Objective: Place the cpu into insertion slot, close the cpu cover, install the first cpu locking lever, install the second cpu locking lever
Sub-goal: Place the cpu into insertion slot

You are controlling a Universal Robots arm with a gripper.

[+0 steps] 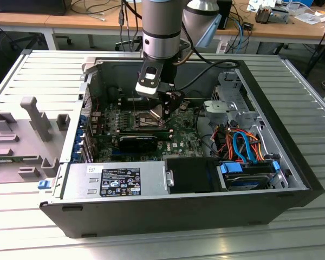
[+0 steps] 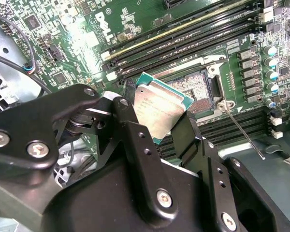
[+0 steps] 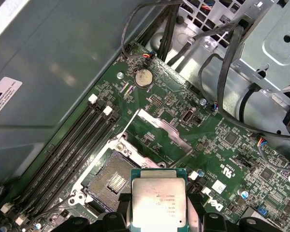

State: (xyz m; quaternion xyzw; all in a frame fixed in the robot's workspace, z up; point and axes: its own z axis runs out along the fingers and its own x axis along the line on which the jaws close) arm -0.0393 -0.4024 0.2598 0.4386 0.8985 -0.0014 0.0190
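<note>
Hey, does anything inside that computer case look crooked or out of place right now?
Only the cpu: it sits tilted in the tool, apart from the bare insertion slot, not in it. The cpu cover stands open. Nothing looks damaged or spilled.

No print was legible but "DELL" on the green board: tiny lines stood on the cpu (image 3: 158, 200), a white case label (image 3: 2, 96) and a black power-supply sticker (image 1: 121, 181).

The cpu (image 2: 162, 108) has a satin silver metal lid over a green laminate edge. The gripper (image 2: 159, 123) is matt black metal with bright screws (image 2: 37, 150). The insertion slot (image 3: 111, 181) has a shiny metal rim; the cpu cover (image 3: 157, 123) is bare polished metal. At nine o'clock of the case (image 1: 151, 214), a matt grey plastic fixture (image 1: 30, 116) sits on the ribbed metal table (image 1: 43, 70).
</note>
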